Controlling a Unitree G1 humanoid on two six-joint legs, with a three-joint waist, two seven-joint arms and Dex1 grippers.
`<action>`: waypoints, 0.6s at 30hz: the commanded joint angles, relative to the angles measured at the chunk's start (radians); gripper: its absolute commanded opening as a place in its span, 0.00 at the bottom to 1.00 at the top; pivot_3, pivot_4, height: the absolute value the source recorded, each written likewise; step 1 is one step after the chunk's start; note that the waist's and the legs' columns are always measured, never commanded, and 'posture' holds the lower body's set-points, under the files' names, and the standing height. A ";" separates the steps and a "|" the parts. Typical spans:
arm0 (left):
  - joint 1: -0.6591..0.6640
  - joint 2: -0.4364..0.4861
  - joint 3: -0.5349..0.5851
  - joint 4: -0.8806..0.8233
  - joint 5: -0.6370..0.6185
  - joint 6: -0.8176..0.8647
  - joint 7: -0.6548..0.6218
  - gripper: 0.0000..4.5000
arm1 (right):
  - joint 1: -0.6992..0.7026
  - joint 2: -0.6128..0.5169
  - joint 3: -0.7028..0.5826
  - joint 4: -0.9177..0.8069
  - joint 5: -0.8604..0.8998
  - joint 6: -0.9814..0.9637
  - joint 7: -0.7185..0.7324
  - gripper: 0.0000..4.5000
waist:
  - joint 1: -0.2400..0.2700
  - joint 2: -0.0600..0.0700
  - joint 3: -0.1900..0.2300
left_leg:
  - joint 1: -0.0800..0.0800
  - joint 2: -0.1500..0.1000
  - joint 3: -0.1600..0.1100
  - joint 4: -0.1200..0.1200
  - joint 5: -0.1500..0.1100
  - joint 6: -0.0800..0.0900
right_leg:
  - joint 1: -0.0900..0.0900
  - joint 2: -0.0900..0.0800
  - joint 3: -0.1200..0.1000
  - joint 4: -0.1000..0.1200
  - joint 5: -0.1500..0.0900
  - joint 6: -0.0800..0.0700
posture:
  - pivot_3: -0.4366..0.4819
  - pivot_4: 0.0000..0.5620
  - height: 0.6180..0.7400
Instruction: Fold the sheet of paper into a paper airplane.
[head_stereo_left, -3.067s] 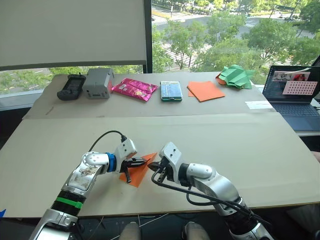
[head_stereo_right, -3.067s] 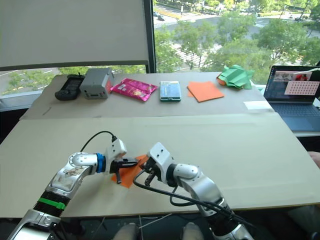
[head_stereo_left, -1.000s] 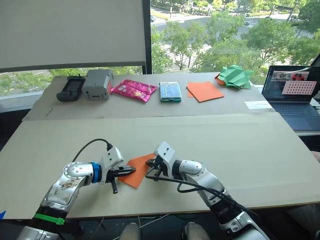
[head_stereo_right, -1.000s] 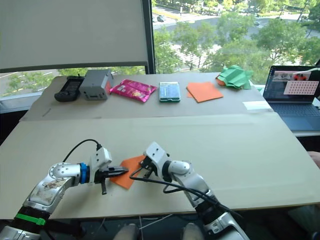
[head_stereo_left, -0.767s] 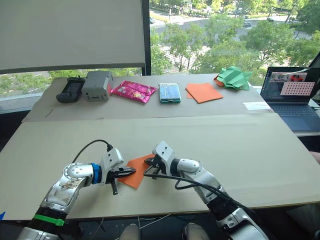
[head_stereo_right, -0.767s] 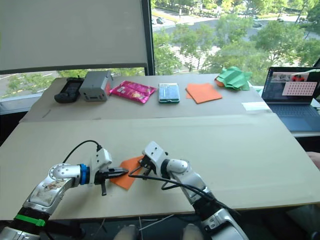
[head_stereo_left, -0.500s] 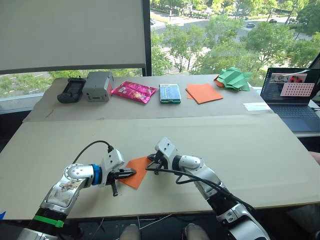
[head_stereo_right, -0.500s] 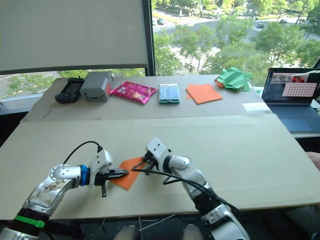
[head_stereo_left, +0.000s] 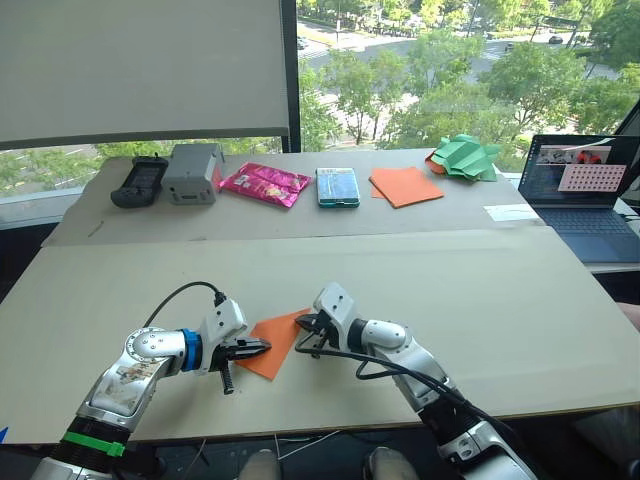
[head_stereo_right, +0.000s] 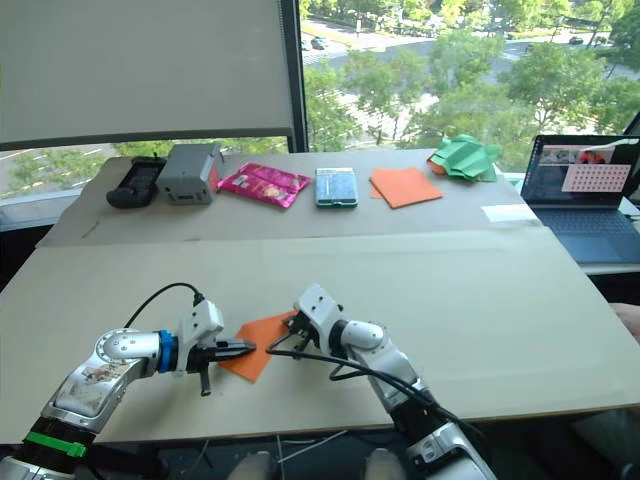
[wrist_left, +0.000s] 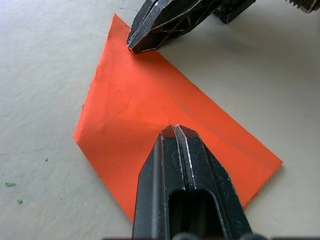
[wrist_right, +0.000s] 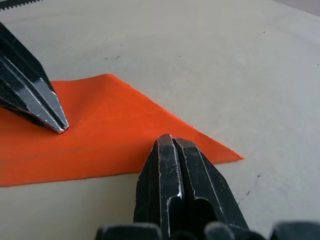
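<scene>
Tabletop: both closed end effectors (head_stereo_left: 255, 347) (head_stereo_left: 303, 323) press the sheet of paper (head_stereo_left: 275, 340) flat.

You get bright daylight from the window (head_stereo_left: 450, 60) at the back, softened on your left by the lowered blind (head_stereo_left: 140, 65). The table (head_stereo_left: 420, 290) is evenly lit, shadows faint and short. Your wrist views stay sharp close up, with soft highlights along the black fingers (wrist_left: 185, 165).
</scene>
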 joint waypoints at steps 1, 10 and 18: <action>0.023 0.012 -0.027 0.011 0.021 0.030 -0.005 0.00 | 0.043 -0.002 0.061 0.027 -0.024 0.047 0.026 0.00 | -0.001 0.000 0.000 | 0.000 0.000 0.000 0.000 0.000 0.000 | 0.000 0.000 0.000 0.000 0.000 0.000 | 0.48 0.27 0.72; 0.029 0.018 -0.025 0.002 0.020 0.036 -0.007 0.00 | 0.074 -0.022 0.124 -0.007 -0.035 0.075 0.076 0.00 | -0.002 0.000 0.000 | 0.001 0.000 0.000 0.000 0.000 0.000 | 0.000 0.000 0.000 0.000 0.000 0.000 | 0.48 0.27 0.72; 0.053 0.032 -0.019 -0.026 0.013 0.052 -0.008 0.00 | 0.121 -0.046 0.196 -0.094 -0.038 0.121 0.118 0.00 | -0.005 0.000 -0.001 | 0.002 0.000 0.000 0.000 0.000 0.000 | 0.000 0.000 0.000 0.000 0.000 0.000 | 0.48 0.27 0.72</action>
